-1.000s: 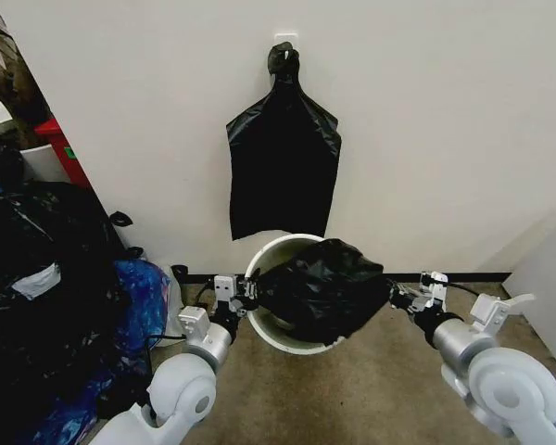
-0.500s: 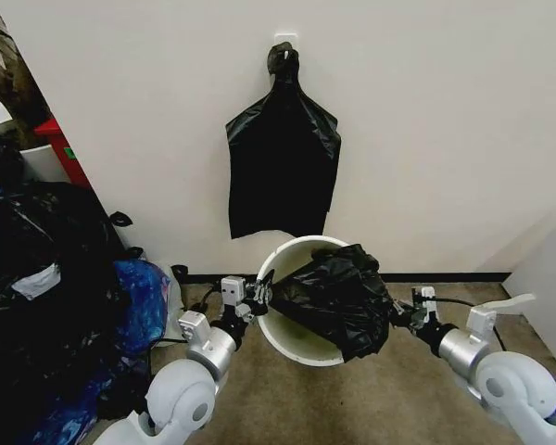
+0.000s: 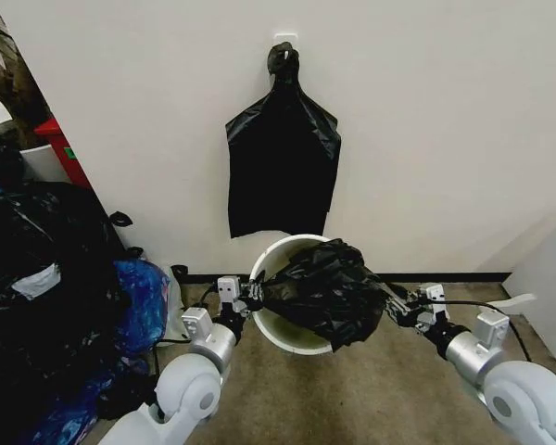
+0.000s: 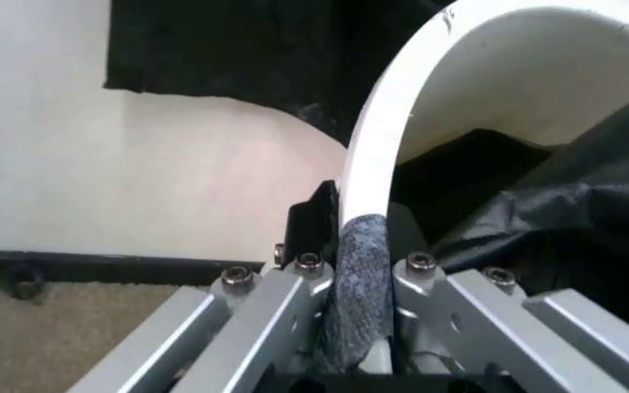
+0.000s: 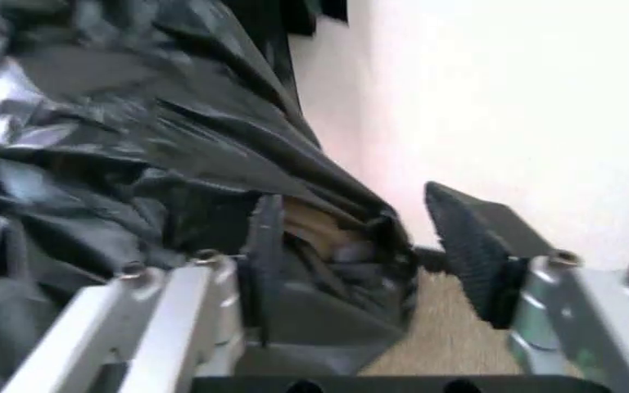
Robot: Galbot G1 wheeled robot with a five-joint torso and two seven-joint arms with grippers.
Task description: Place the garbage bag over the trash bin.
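While my left gripper [image 4: 353, 327] pinches the trash bin [image 3: 276, 329] rim to steady it, my right gripper [image 5: 375, 270], jaws parted, hooks the garbage bag [image 3: 326, 289] draped across the bin mouth for spreading.

From my station the trash bin [image 3: 287, 336] sat on the floor against the wall, the garbage bag [image 3: 326, 292] draped over its right side — a bunched bag [image 3: 283, 171] hung behind, a heap of bags [image 3: 51, 278] lay left.
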